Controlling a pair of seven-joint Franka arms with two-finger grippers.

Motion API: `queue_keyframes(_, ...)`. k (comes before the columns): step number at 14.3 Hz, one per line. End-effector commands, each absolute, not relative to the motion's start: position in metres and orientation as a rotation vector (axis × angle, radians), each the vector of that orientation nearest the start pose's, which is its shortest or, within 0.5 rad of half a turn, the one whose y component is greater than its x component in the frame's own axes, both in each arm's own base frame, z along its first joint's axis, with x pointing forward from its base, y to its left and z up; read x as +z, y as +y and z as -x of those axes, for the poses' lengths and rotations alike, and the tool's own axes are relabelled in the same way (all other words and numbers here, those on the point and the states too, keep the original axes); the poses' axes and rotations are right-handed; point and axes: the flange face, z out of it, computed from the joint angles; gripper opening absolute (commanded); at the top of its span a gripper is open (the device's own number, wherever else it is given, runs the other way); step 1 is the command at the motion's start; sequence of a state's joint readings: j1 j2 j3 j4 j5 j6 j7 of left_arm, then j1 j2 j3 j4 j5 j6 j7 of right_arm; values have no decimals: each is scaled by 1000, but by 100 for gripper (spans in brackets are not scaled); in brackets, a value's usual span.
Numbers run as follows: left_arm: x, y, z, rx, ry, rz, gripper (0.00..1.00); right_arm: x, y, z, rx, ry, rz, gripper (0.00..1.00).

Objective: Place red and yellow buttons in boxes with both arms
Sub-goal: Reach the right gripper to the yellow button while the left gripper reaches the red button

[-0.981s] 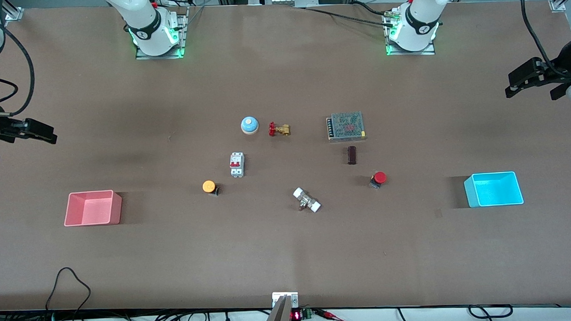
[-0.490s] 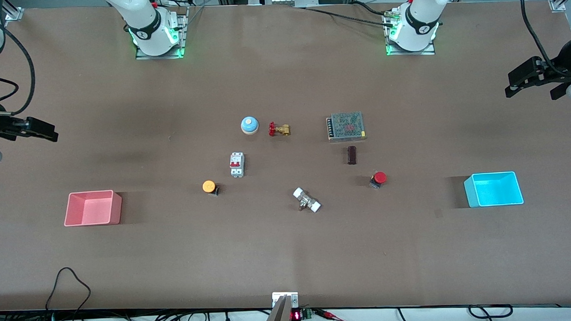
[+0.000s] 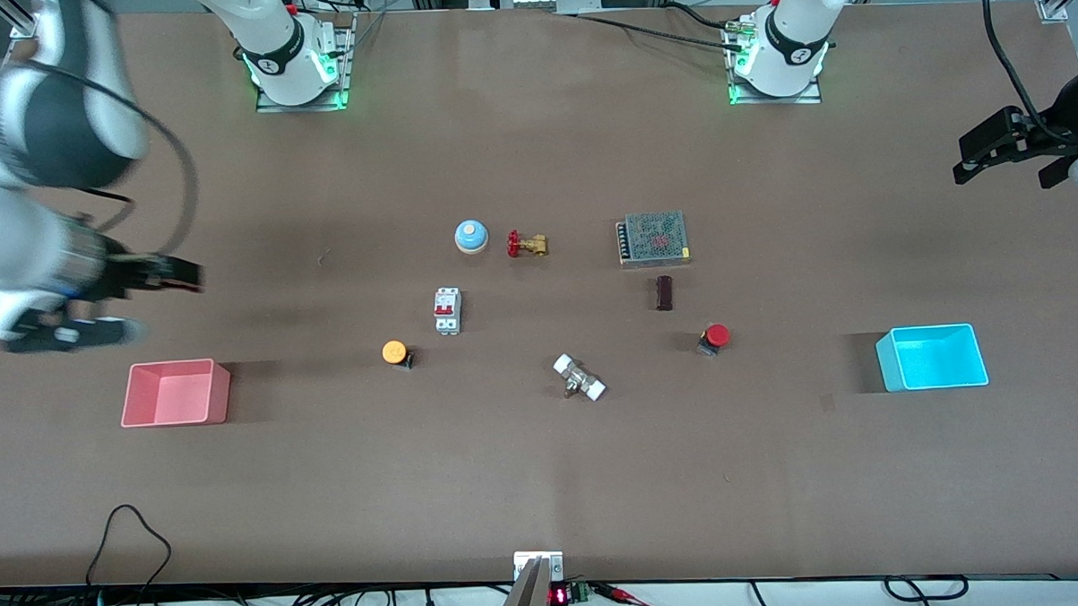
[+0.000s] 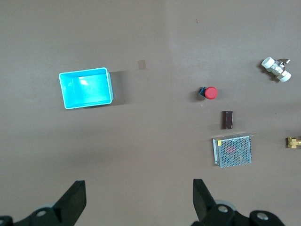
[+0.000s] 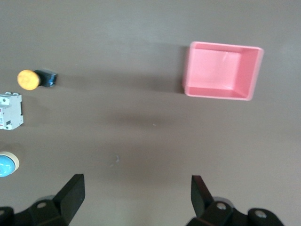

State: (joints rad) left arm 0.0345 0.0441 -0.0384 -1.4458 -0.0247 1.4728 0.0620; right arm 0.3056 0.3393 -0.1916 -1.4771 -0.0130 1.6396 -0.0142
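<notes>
The yellow button (image 3: 395, 352) lies on the table near the middle, toward the right arm's end; it shows in the right wrist view (image 5: 28, 79). The red button (image 3: 715, 336) lies toward the left arm's end and shows in the left wrist view (image 4: 211, 93). The pink-red box (image 3: 175, 393) (image 5: 222, 71) and the cyan box (image 3: 934, 357) (image 4: 86, 87) stand at opposite table ends. My right gripper (image 3: 179, 275) (image 5: 136, 195) is open and empty, high over bare table near the pink box. My left gripper (image 3: 991, 148) (image 4: 138, 200) is open and empty, high over the table's end.
Between the buttons lie a white circuit breaker (image 3: 448, 310), a blue dome bell (image 3: 471, 236), a brass valve with red handle (image 3: 527, 244), a metal mesh power supply (image 3: 652, 238), a dark block (image 3: 664, 292) and a white pipe fitting (image 3: 579, 378).
My right arm has swung in over the table, toward the middle and the pink box. The left arm has barely moved. The buttons and boxes have not moved.
</notes>
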Motion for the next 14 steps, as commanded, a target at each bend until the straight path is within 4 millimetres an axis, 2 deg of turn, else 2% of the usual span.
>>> queue_keyframes(1, 653, -7, -562, 20, 111, 3182, 100, 438, 122, -647, 265, -220, 3218, 100)
queue_keyframes(5, 620, -6, -580, 106, 83, 3185, 100, 383, 160, -661, 247, -65, 3114, 100)
queue_keyframes(8, 603, -7, -588, 152, 84, 3187, 100, 350, 195, -666, 177, -72, 3118, 100)
queue_keyframes(11, 550, -7, -608, 299, 86, 3183, 100, 314, 229, -668, 109, -82, 3125, 100)
queue_keyframes(12, 539, -12, -613, 328, 86, 3205, 100, 302, 241, -667, 101, -97, 3120, 100)
queue_keyframes(14, 514, -22, -624, 372, 71, 3307, 100, 285, 251, -665, 105, -109, 3118, 100)
